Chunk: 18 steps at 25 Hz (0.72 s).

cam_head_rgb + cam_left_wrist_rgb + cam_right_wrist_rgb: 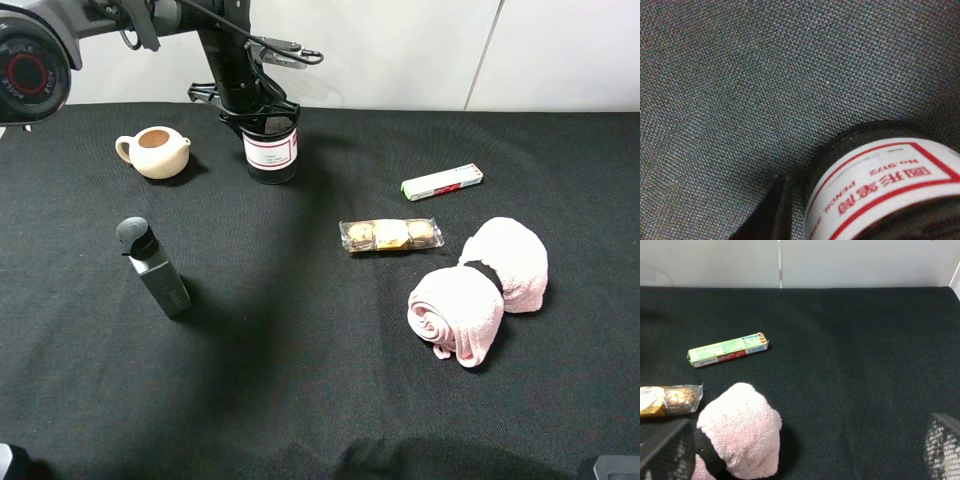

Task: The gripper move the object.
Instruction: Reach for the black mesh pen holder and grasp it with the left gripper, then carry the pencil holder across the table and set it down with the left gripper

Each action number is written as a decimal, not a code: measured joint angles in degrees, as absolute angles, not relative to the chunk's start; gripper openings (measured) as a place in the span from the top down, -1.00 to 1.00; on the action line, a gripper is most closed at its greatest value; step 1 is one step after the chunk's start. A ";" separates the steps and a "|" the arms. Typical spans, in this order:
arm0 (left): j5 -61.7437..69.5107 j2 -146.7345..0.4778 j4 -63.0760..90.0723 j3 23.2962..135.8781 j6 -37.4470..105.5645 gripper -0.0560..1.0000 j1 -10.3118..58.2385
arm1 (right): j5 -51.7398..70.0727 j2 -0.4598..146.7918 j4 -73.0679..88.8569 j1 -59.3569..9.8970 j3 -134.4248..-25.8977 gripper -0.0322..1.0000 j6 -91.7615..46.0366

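Observation:
The black mesh pen cup [271,150], with a white label edged in red, stands on the black cloth at the back, left of centre. My left gripper [258,110] comes down from above, its black claw closed around the cup's upper part. In the left wrist view the cup's label [885,187] fills the lower right and one dark finger [765,215] lies right beside it. My right gripper [805,460] is open and empty, with its fingertips [665,452] wide apart. Only a corner of it shows at the front right edge of the exterior view [615,467].
A beige teapot [155,151] sits left of the cup. A dark grey square bottle [155,268] stands at front left. A cookie pack [390,235], a green gum pack [441,182] and a rolled pink towel [480,290] lie on the right.

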<state>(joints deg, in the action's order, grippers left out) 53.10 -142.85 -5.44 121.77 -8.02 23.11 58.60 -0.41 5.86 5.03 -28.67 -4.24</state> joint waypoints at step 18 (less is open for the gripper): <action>63.09 -142.85 -8.63 128.26 -8.25 0.57 23.11 | 58.60 -0.41 5.86 5.03 -28.67 -0.41 -4.24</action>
<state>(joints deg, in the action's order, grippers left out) 63.09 -142.85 -8.63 128.26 -8.25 23.11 58.60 -0.41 5.86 5.03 -28.67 -4.24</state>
